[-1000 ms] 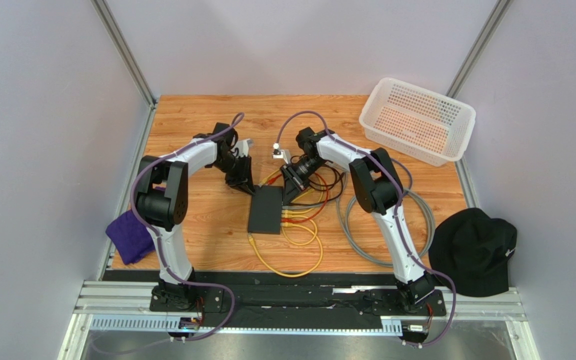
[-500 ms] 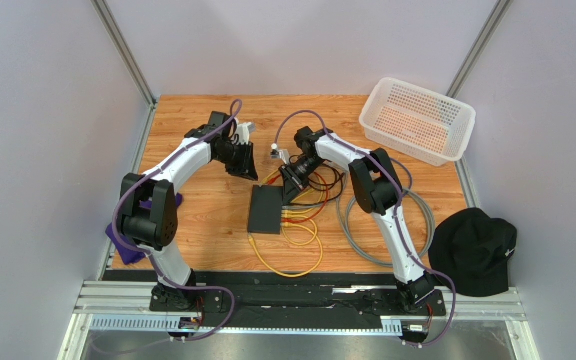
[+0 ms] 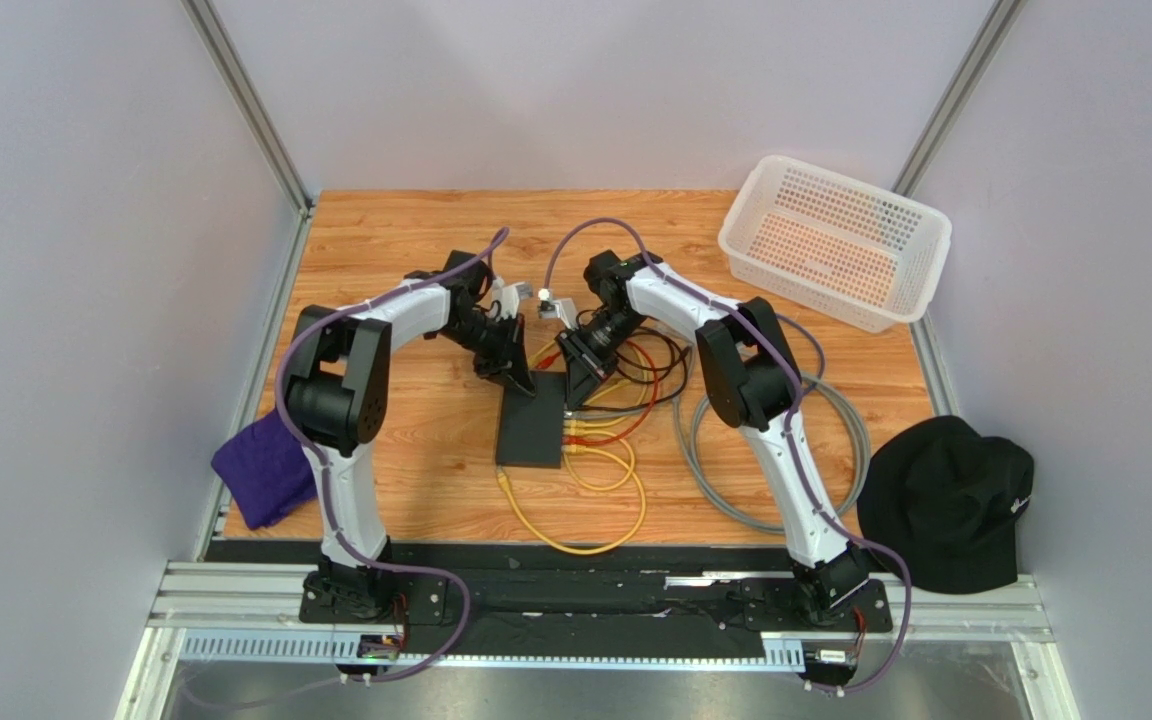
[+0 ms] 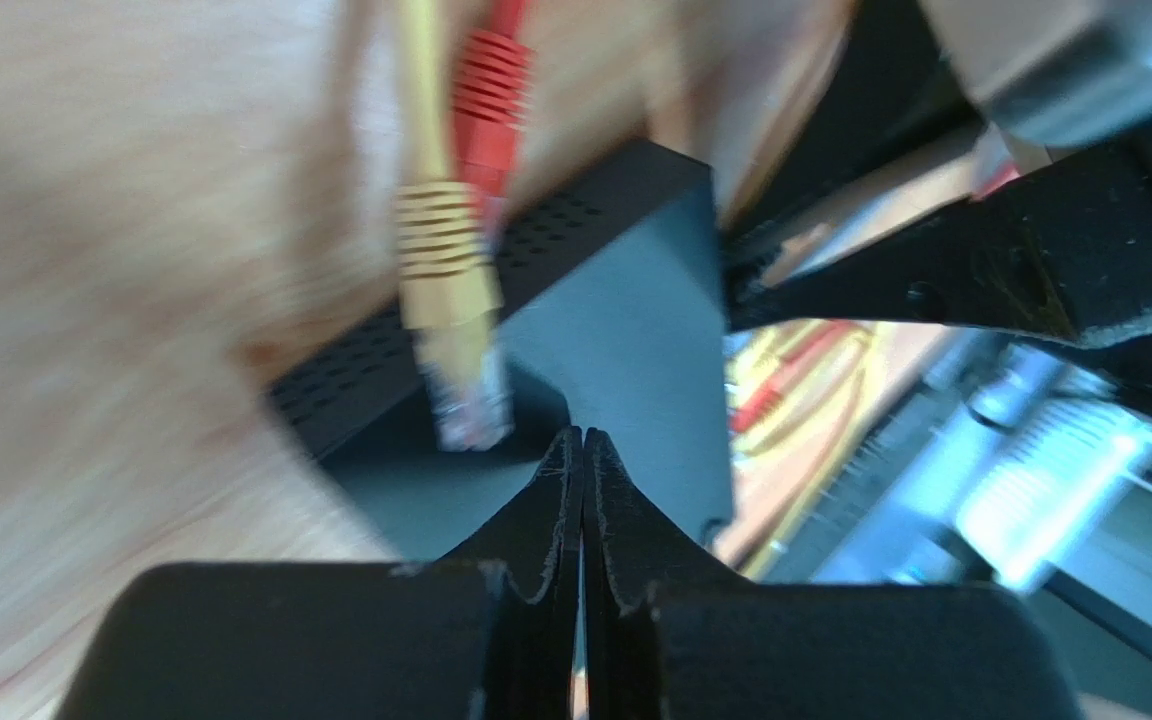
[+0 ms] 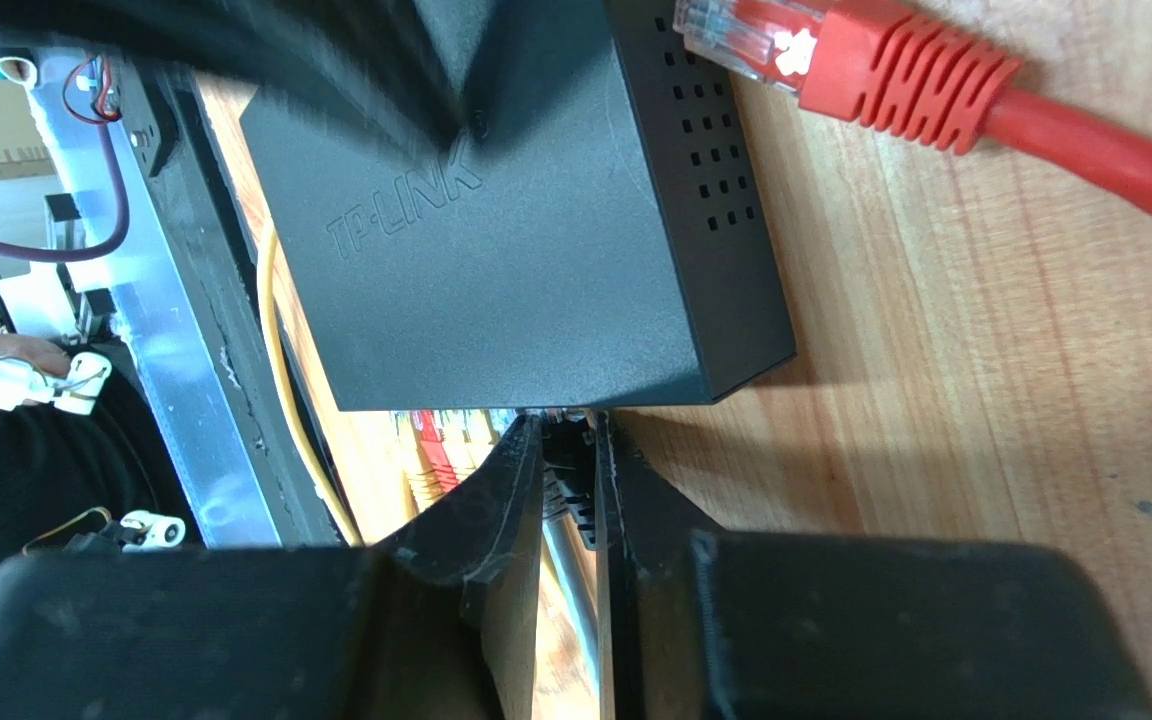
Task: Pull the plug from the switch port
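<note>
The switch is a flat black box lying mid-table; its sockets face right with yellow and red plugs in them. My right gripper sits at the switch's far right corner. In the right wrist view this gripper is shut on the black plug of a black cable, right at the switch's edge. My left gripper is shut on nothing, its tips over the far left corner of the switch.
Unplugged yellow and red plugs lie just beyond the switch. Yellow cable loops and a grey coil spread to its right. A white basket stands far right, a black cap near right, a purple cloth near left.
My left gripper drew back a little with its jaws barely apart, then came back to the switch's far corner and shut. The right gripper stayed at the plug.
</note>
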